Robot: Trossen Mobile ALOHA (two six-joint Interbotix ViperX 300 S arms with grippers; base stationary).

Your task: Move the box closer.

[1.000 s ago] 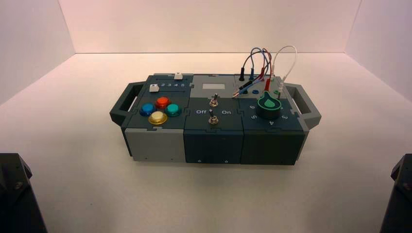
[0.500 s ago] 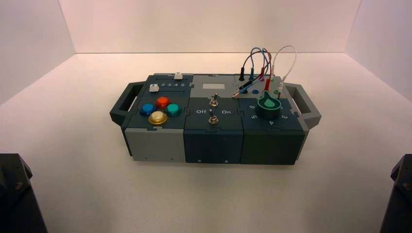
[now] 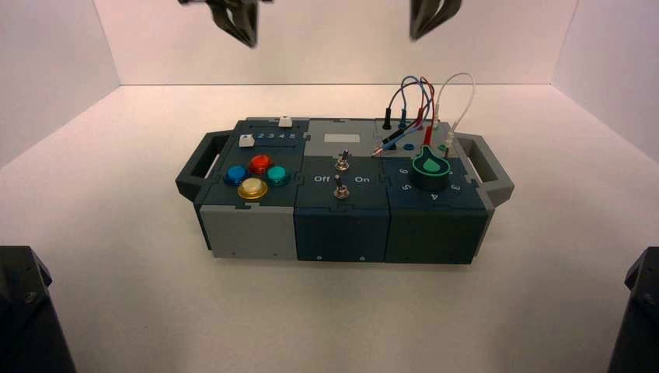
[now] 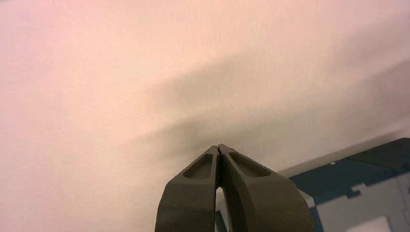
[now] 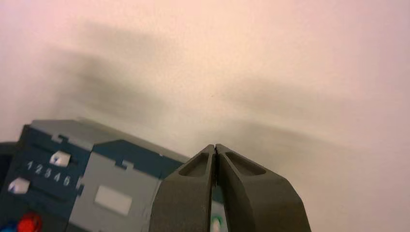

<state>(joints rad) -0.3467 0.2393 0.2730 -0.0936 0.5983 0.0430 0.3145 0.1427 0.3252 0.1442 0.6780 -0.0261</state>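
Observation:
The box (image 3: 342, 225), dark teal and grey with side handles, stands in the middle of the white floor. It bears four coloured buttons (image 3: 255, 176) on the left, two toggle switches (image 3: 340, 176) in the middle, a green dial (image 3: 430, 167) and plugged wires (image 3: 420, 97) on the right. My left gripper (image 3: 247, 37) hangs high above and behind the box's left part, shut and empty (image 4: 219, 147). My right gripper (image 3: 415, 33) hangs high above and behind the right part, shut and empty (image 5: 214, 146). Neither touches the box.
White walls enclose the floor at the back and both sides. Dark arm bases stand at the near left corner (image 3: 27, 311) and near right corner (image 3: 639, 311). The box's left handle (image 3: 198, 165) and right handle (image 3: 489, 167) stick out sideways.
Both grippers have come into the high view at its top edge, above and behind the box. The box has not moved.

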